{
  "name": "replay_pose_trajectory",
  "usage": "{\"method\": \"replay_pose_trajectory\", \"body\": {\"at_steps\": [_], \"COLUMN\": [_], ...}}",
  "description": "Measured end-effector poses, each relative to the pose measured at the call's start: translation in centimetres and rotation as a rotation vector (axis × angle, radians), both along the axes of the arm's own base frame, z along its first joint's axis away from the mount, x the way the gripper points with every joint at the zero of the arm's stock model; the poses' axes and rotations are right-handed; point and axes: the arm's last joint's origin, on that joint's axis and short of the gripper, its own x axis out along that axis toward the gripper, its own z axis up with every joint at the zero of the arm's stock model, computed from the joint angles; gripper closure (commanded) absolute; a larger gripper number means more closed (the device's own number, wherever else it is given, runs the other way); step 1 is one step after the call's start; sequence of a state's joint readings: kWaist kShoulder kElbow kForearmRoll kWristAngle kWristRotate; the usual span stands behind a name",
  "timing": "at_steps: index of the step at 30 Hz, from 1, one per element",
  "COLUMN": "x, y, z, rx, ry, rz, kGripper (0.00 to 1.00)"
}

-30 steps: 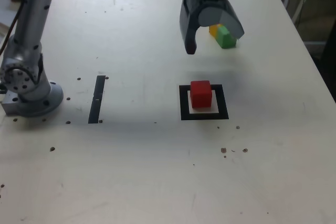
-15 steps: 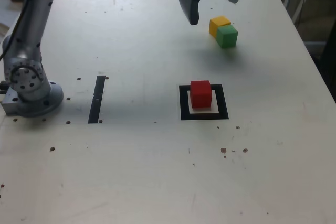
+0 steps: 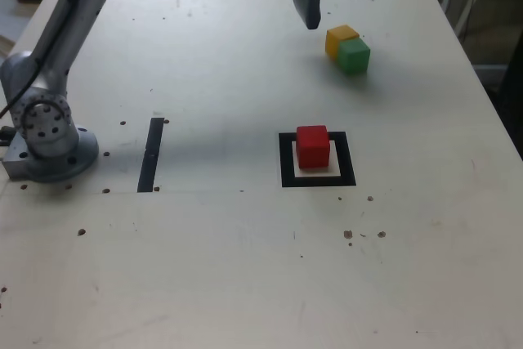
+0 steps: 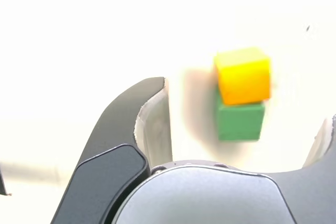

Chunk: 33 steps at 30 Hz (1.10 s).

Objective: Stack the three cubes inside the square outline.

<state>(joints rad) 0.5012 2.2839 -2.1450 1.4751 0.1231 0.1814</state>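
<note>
A red cube (image 3: 313, 146) sits inside the black square outline (image 3: 285, 165) near the table's middle. The yellow cube (image 3: 340, 38) and the green cube (image 3: 354, 55) lie touching each other farther back toward the exterior view's right. My gripper (image 3: 339, 2) hangs open and empty above the table, just behind the yellow and green pair. In the wrist view the yellow cube (image 4: 243, 74) and green cube (image 4: 240, 120) show between the spread jaws, one dark finger (image 4: 137, 119) beside them.
The arm's grey base (image 3: 45, 136) stands at the exterior view's left. A thin black strip (image 3: 151, 154) lies between the base and the outline. The table's right edge runs well to the right of the yellow and green cubes.
My gripper has drawn back toward the table's far edge, uncovering the yellow and green cubes. It stays open. The cubes have not moved.
</note>
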Motion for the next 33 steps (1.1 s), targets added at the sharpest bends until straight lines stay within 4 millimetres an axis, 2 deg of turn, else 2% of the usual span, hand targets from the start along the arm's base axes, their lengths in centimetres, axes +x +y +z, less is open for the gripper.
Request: {"method": "replay_pose_trajectory", "body": {"at_steps": [8,15,25,33], "x": [0.9,1.6,3.0,3.9], "y": [2.5,3.4,1.9,1.8], "z": [-2.1,-3.2,-4.8,-5.8], "rx": [-0.029,-0.034,-0.027,-0.026], "ry": [0.03,0.045,0.092,0.099], "rz": [0.023,0.019,-0.03,-0.044], "kGripper": [0.01,0.02,0.0,0.02]}}
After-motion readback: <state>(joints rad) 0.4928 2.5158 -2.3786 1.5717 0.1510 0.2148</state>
